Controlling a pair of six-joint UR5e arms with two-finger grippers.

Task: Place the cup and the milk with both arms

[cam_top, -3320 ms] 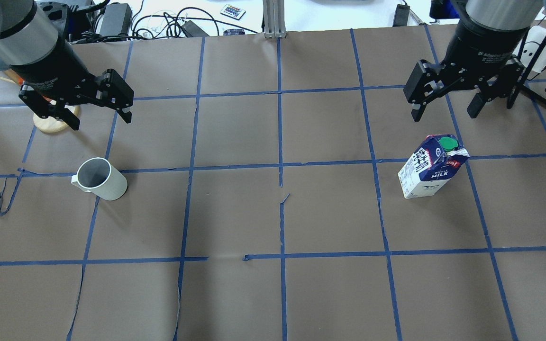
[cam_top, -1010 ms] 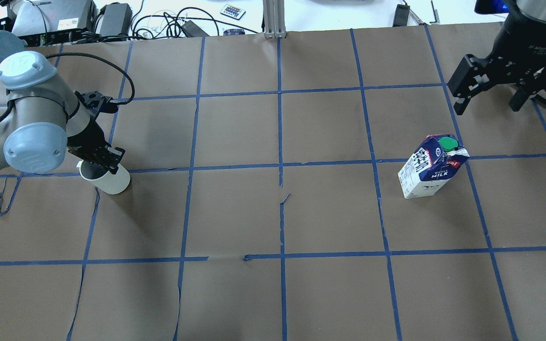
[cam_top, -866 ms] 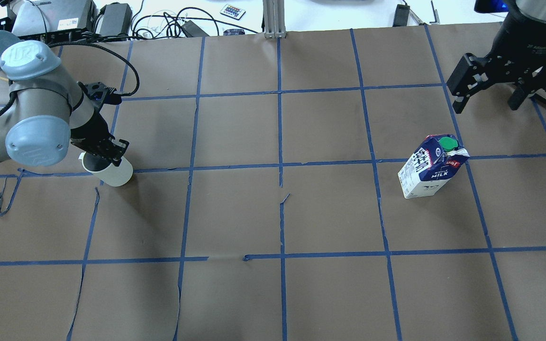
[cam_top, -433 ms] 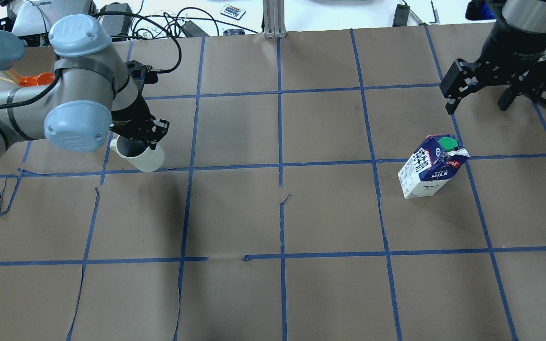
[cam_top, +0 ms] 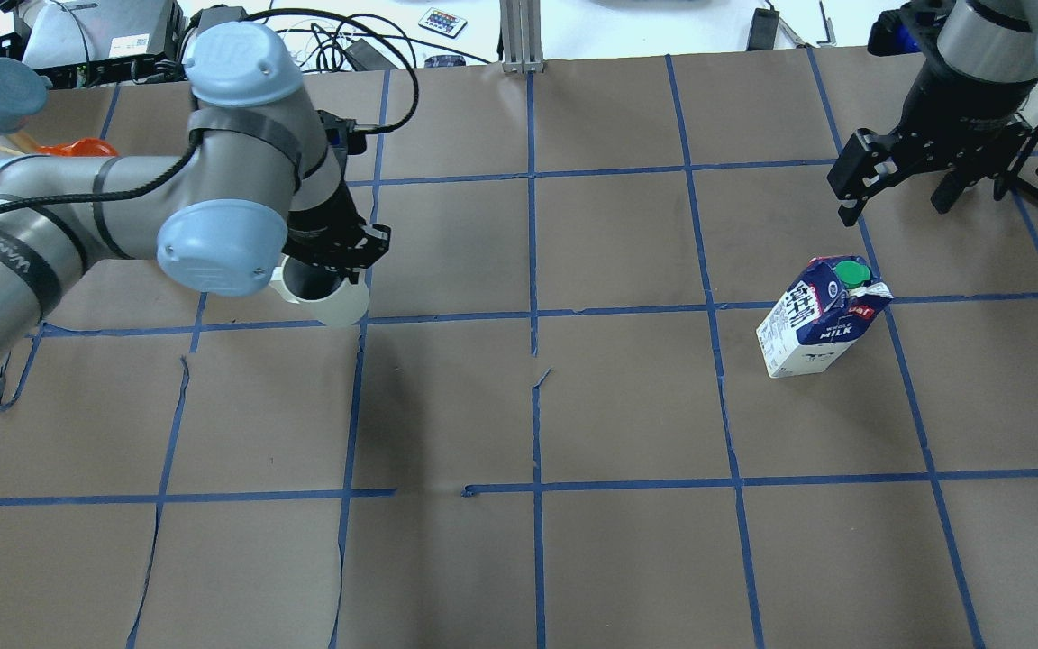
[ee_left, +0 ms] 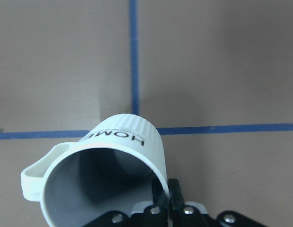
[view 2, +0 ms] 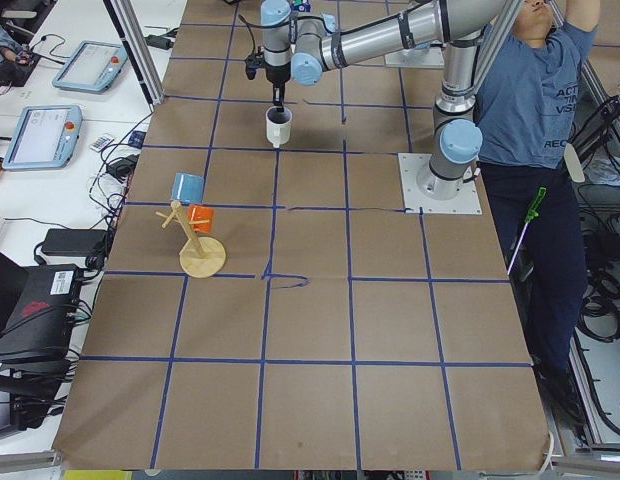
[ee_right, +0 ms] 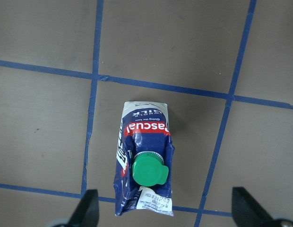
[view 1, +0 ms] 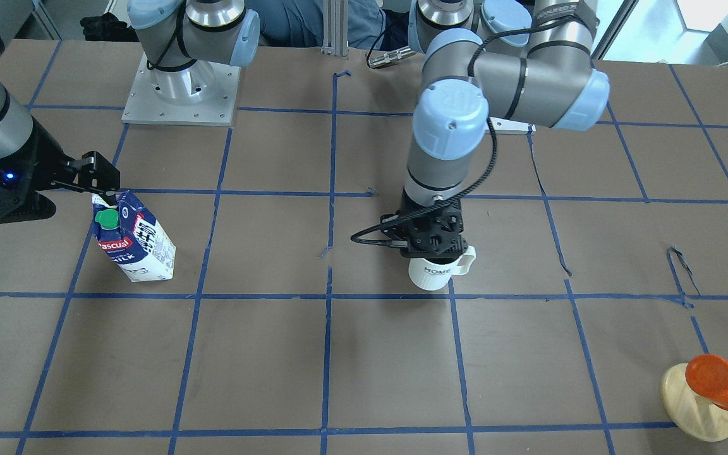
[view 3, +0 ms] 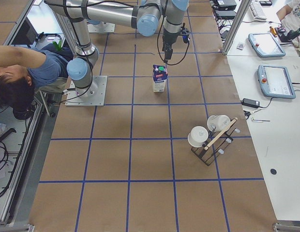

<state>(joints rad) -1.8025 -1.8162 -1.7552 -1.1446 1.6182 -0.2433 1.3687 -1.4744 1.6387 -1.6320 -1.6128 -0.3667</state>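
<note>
The white ribbed cup [cam_top: 332,300] hangs from my left gripper [cam_top: 339,260], which is shut on its rim and holds it above the table, left of centre. In the front view the cup [view 1: 430,273] shows its "HOME" lettering and its handle under the gripper [view 1: 433,245]. The left wrist view shows the cup [ee_left: 118,156] with one finger inside its grey interior. The blue and white milk carton [cam_top: 816,324] stands on the right half. My right gripper [cam_top: 896,191] is open and empty, above and beyond the milk [ee_right: 144,156].
A wooden stand with an orange cup [view 1: 708,395] and a blue cup [view 2: 187,187] is at the table's left end. A rack with white mugs [view 3: 210,137] stands at the right end. Cables and electronics [cam_top: 303,36] lie beyond the far edge. A person [view 2: 530,100] stands behind the robot.
My left gripper came down on the cup, shut on its rim and carried it up and to the right. My right gripper drifted right and down and stays open. The milk has not moved.
</note>
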